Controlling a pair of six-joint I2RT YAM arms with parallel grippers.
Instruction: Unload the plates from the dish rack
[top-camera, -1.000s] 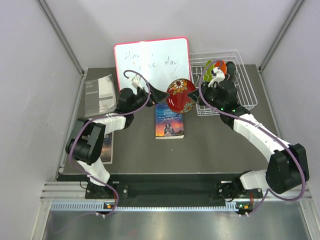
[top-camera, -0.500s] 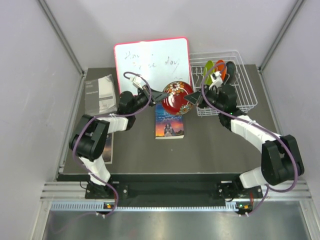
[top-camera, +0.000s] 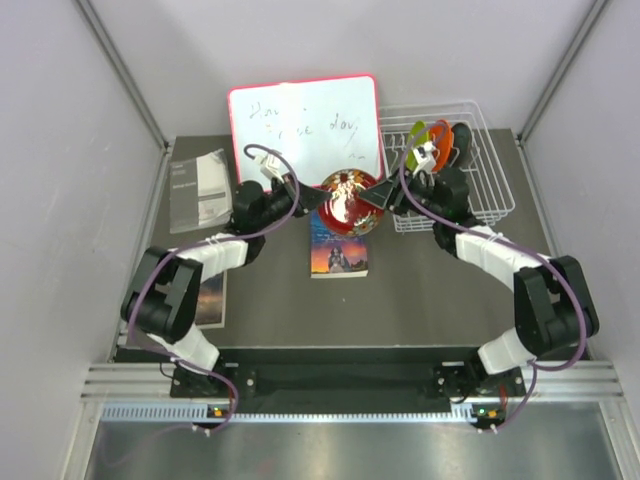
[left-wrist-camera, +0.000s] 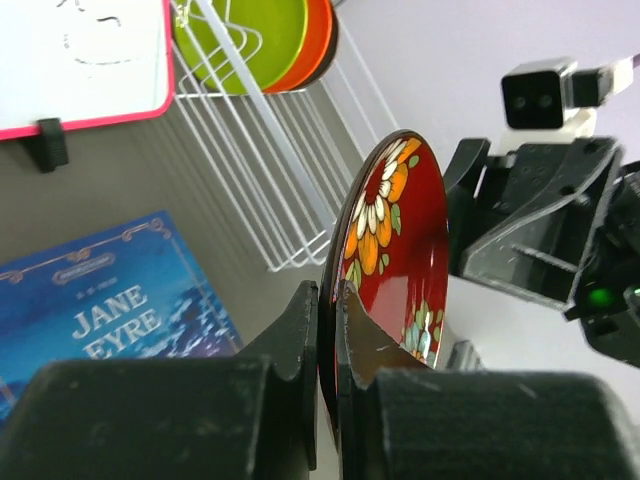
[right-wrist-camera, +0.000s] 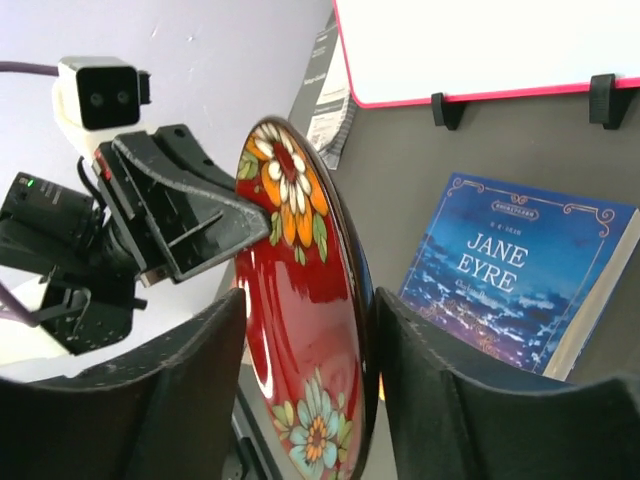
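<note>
Table (top-camera: 420, 290): dish rack (top-camera: 487, 180) holds green plate (top-camera: 417, 138), orange plate (top-camera: 441, 135).

Left arm (top-camera: 190, 265), right arm (top-camera: 520, 270): black joints, white link covers, purple cables; white wrist cameras; black plastic end effector fingers (left-wrist-camera: 300, 345).

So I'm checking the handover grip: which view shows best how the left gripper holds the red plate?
The left wrist view: the left gripper pinches the red plate by its rim, edge-on. The right wrist view shows the plate's floral face, one finger of the grip in front of it. The top view is too small to tell.
</note>
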